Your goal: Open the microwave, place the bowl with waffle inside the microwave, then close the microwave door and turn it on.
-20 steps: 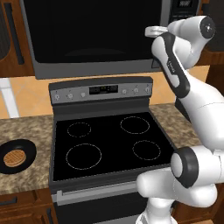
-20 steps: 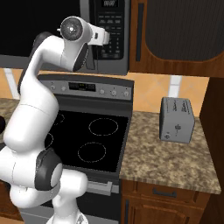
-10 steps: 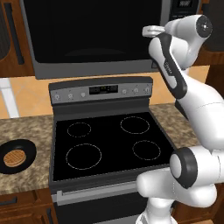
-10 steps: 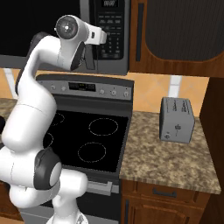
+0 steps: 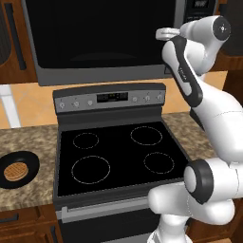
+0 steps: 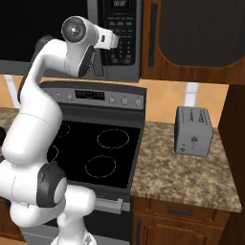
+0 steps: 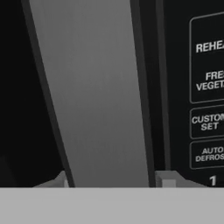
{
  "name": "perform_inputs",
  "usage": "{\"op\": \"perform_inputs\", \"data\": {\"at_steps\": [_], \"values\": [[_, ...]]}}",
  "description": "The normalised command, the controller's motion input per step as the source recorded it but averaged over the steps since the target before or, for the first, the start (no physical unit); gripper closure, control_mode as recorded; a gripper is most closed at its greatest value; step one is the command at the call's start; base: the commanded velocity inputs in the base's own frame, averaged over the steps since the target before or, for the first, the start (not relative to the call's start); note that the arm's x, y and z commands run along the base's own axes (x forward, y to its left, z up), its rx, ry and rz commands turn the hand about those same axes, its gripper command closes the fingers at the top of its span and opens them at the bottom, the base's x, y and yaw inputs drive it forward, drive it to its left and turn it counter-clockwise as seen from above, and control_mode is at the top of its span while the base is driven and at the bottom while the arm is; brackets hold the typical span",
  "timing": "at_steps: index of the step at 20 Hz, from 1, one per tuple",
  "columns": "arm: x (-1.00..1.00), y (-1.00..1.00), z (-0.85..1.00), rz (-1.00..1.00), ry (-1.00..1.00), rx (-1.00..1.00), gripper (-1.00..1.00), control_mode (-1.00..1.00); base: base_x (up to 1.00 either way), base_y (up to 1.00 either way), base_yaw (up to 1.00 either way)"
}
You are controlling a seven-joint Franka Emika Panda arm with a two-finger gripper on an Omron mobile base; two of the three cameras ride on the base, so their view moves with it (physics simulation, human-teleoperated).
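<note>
Barely shifted, end effector (image 7: pixel 114 183) straddles door handle (image 7: pixel 94 96) beside keypad (image 7: pixel 205 100).

One microwave (image 5: pixel 102 40), one bowl (image 5: pixel 18 169), one waffle (image 5: pixel 17 170), seemingly one toaster (image 6: pixel 193 131)

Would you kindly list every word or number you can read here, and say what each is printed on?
On the microwave keypad, hand view, some cut off at the edge:
"REHEA"
"FRE VEGETA"
"CUSTOM SET"
"AUTO DEFROS"
"1"
Stove display: too blurred to read.
Keypad buttons in the right base view: too small to read.
</note>
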Motion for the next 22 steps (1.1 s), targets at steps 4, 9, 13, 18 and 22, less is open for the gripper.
{"op": "perform_inputs", "data": {"at_steps": [4,9,13,18,22], "values": [[-0.61,0.00,0.00,-0.22,0.06,-0.01,1.00,-1.00,0.00,0.00,0.00],[-0.98,-0.02,0.03,-0.27,0.07,-0.17,1.00,-1.00,0.00,0.00,0.00],[-1.00,0.00,0.00,-0.22,-0.11,-0.16,1.00,-1.00,0.00,0.00,0.00],[-1.00,0.02,-0.09,-0.23,-0.26,-0.08,1.00,-1.00,0.00,0.00,0.00],[-1.00,0.19,-0.24,-0.25,-0.36,-0.03,1.00,-1.00,0.00,0.00,0.00]]}}
